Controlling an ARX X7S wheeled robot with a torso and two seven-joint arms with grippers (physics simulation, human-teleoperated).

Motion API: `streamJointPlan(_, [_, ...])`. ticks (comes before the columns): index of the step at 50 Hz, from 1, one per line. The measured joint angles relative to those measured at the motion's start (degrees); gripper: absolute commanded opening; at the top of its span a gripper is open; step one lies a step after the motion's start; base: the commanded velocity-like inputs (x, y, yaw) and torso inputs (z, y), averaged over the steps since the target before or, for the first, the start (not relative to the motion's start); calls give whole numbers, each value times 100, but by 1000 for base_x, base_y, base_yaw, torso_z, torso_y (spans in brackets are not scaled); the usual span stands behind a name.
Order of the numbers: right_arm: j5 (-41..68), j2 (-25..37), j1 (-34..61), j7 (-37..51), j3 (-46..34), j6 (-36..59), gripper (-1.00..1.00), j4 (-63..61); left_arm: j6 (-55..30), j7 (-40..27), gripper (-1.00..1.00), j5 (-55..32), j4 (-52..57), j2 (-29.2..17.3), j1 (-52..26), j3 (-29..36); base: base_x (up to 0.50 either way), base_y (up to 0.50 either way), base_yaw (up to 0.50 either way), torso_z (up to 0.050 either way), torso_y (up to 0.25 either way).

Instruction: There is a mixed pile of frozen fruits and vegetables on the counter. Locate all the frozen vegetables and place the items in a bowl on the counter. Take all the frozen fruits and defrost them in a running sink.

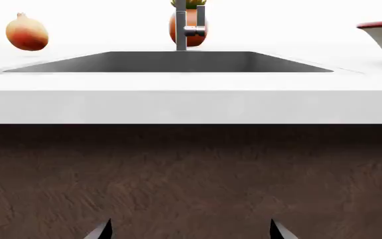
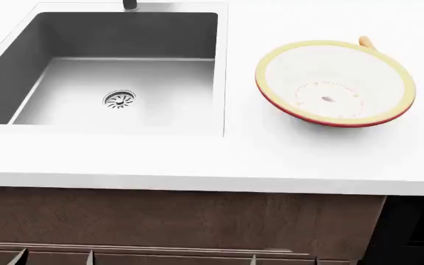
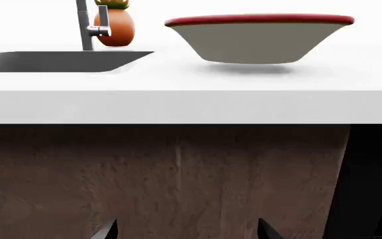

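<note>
We see both arms parked low before the cabinet front (image 3: pixel 177 179). The left gripper (image 1: pixel 189 230) and right gripper (image 3: pixel 187 229) each show only two dark fingertips set wide apart, holding nothing, so nothing has been fetched. Above them the counter (image 2: pixel 197 160) carries the sink (image 2: pixel 116 94), dry under its faucet (image 1: pixel 181 25), and the bowl (image 2: pixel 335 83), empty. The carrot (image 2: pixel 364 42) peeks from behind the bowl's rim; the round fruit (image 1: pixel 26 32) waits beside the sink.
</note>
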Motion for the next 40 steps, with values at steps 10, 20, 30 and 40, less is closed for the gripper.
streamJointPlan(10, [115, 130, 13, 178, -157, 24, 100, 24, -5, -248, 100, -106, -42, -164, -15, 200, 0, 0, 0, 0, 0])
streamJointPlan(20, [210, 255, 35, 325, -314, 97, 100, -9, 60, -373, 100, -271, -7, -286, -10, 349, 0, 0, 0, 0, 0])
streamJointPlan(30, [272, 354, 42, 454, -438, 138, 100, -49, 226, -427, 100, -434, 56, -380, 36, 452, 0, 0, 0, 49, 0])
streamJointPlan(40, [318, 432, 38, 563, -537, 143, 100, -70, 295, -488, 100, -512, 57, -459, 34, 557, 0, 0, 0, 50, 0])
